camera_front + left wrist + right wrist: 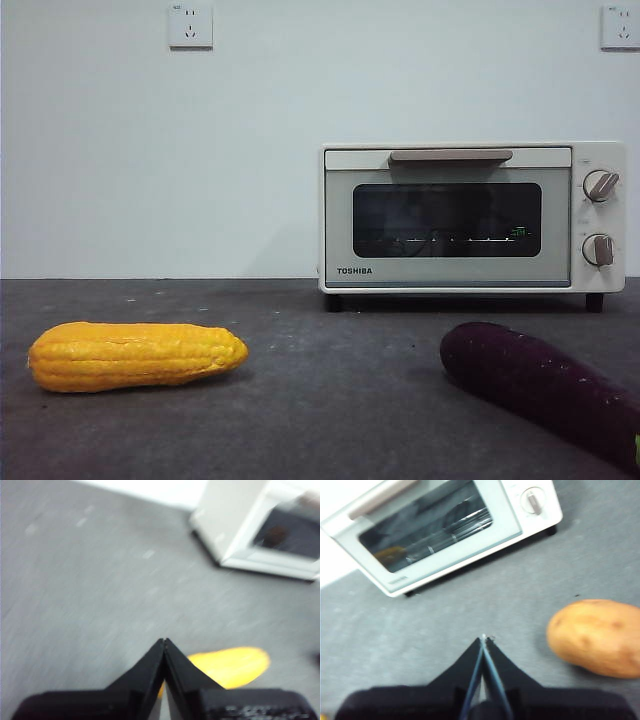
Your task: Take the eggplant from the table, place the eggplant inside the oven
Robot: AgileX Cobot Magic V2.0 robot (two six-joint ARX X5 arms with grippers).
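Dark purple eggplant (545,385), yellow-orange corn (135,355), cream-white oven (470,215), speckled dark grey table (330,400), tan-brown potato (597,636)

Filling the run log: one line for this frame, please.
phase: pre-grasp | eggplant: on table, untouched | oven: door closed | left end effector: shut, above corn | right end effector: shut, near potato
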